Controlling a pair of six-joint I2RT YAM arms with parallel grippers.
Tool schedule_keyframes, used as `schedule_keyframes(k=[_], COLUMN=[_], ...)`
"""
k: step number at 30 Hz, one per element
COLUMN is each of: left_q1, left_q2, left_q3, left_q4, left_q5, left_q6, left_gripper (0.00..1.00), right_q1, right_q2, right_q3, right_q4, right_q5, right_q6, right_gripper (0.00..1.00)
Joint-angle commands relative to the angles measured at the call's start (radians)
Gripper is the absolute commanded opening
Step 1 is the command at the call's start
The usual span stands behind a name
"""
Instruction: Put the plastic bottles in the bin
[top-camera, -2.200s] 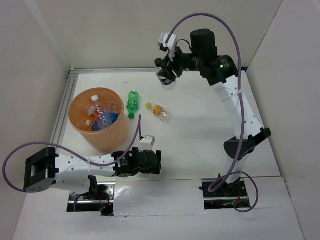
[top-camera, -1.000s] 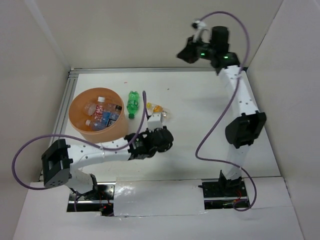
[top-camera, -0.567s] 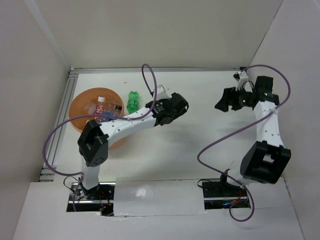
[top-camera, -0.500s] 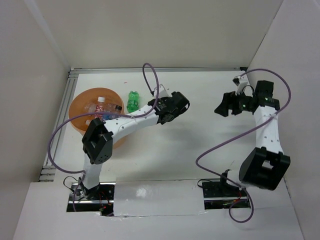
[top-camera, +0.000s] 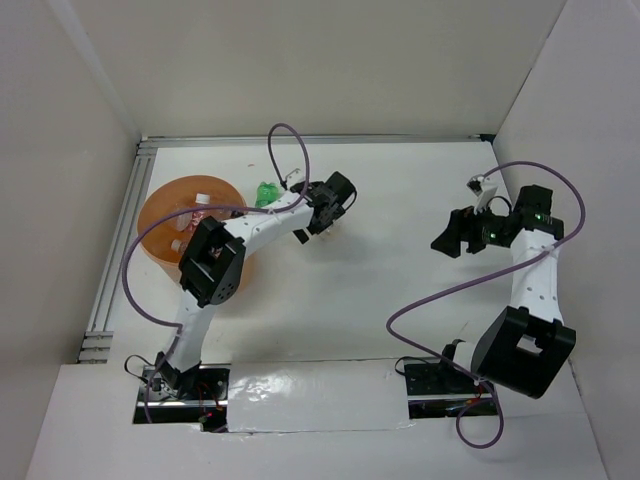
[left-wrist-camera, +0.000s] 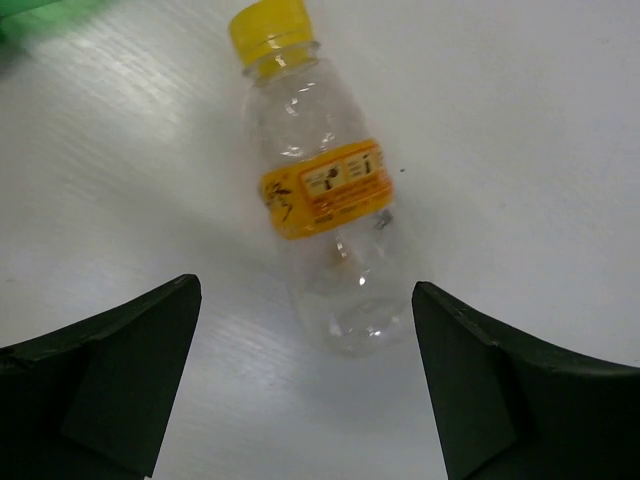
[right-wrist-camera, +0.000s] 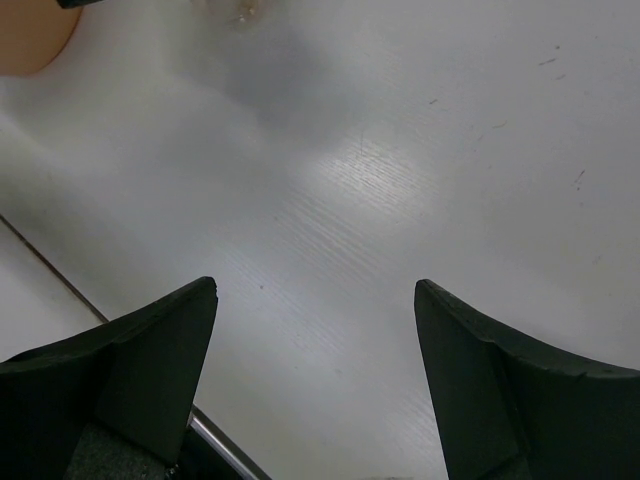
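A clear bottle (left-wrist-camera: 330, 225) with a yellow-orange cap and orange label lies on the white table. My left gripper (left-wrist-camera: 305, 290) is open just above it, one finger on each side of its base, not touching. In the top view the left gripper (top-camera: 328, 212) hides this bottle. A green bottle (top-camera: 266, 192) lies beside the orange bin (top-camera: 160, 240), and its edge shows in the left wrist view (left-wrist-camera: 40, 15). The bin holds several bottles (top-camera: 200, 205). My right gripper (top-camera: 447, 238) is open and empty over bare table at the right (right-wrist-camera: 315, 290).
The left arm (top-camera: 250, 228) reaches across the bin's near right rim. A metal rail (top-camera: 120, 230) runs along the table's left edge and one along the back. White walls enclose the table. The right wrist view shows the bin's edge (right-wrist-camera: 30, 40) and a rail (right-wrist-camera: 220, 445).
My left arm swung from the table's near edge out past the bin to above the orange-capped bottle. My right arm came down from the back wall to the right side, gripper open.
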Motion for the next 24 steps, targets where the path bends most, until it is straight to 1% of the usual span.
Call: schedule_keyframes(k=[1,5,7,8,9,10,11,12,13,15,16,17,18,19,20,21,22,23,24], left_q1=[0.024,0.043,0.052,0.052,0.052,0.052,0.052,0.052,0.052,0.052,0.043,0.029,0.029,0.0,-0.014,-0.028,-0.057,-0.069,-0.078], left_q2=[0.067,0.126,0.159,0.159,0.168,0.168,0.157,0.148,0.134,0.087,0.07,0.053,0.016,-0.004,-0.028,-0.056,-0.121,-0.16,-0.203], left_q3=[0.067,0.104,0.116,0.116,0.116,0.089,0.075,0.058,0.021,0.0,-0.001,0.013,0.031,0.082,0.108,0.131,0.172,0.183,0.183], left_q4=[0.047,0.079,0.079,0.079,0.079,0.079,0.091,0.105,0.125,0.16,0.195,0.211,0.224,0.225,0.234,0.234,0.234,0.234,0.234], left_q5=[0.039,0.084,0.116,0.127,0.139,0.15,0.16,0.161,0.17,0.179,0.179,0.179,0.179,0.179,0.179,0.162,0.144,0.107,0.078], left_q6=[0.056,0.076,0.087,0.087,0.087,0.087,0.087,0.087,0.104,0.156,0.188,0.226,0.319,0.364,0.418,0.52,0.559,0.593,0.631], left_gripper=[1.0,1.0,1.0,0.98,0.93,0.86,0.62,0.5,0.41,0.29,0.2,0.17,0.15,0.11,0.11,0.09,0.09,0.08,0.08], right_q1=[-0.004,-0.004,0.018,0.018,0.018,0.028,0.029,0.029,0.041,0.053,0.073,0.073,0.09,0.11,0.12,0.133,0.165,0.185,0.208], right_q2=[-0.011,-0.011,-0.011,-0.011,-0.002,-0.002,-0.002,-0.002,-0.002,-0.002,-0.002,-0.002,-0.002,-0.002,-0.002,-0.002,-0.002,-0.002,0.009], right_q3=[-0.013,-0.034,-0.045,-0.045,-0.045,-0.045,-0.045,-0.056,-0.056,-0.056,-0.066,-0.067,-0.067,-0.067,-0.067,-0.067,-0.067,-0.067,-0.067], right_q4=[-0.044,-0.044,-0.053,-0.053,-0.069,-0.088,-0.089,-0.089,-0.098,-0.098,-0.087,-0.087,-0.073,-0.055,-0.055,-0.037,-0.017,0.032,0.06], right_q5=[-0.032,-0.032,-0.021,-0.012,-0.012,-0.022,-0.023,-0.032,-0.032,-0.042,-0.043,-0.043,-0.043,-0.043,-0.043,-0.043,-0.032,-0.032,-0.021], right_q6=[-0.04,-0.06,-0.07,-0.094,-0.109,-0.126,-0.148,-0.148,-0.157,-0.157,-0.157,-0.157,-0.157,-0.146,-0.146,-0.127,-0.104,-0.079,-0.024], right_gripper=[0.86,0.86,0.86,0.86,0.86,0.86,0.86,0.85,0.84,0.81,0.76,0.73,0.7,0.62,0.57,0.51,0.48,0.5,0.6])
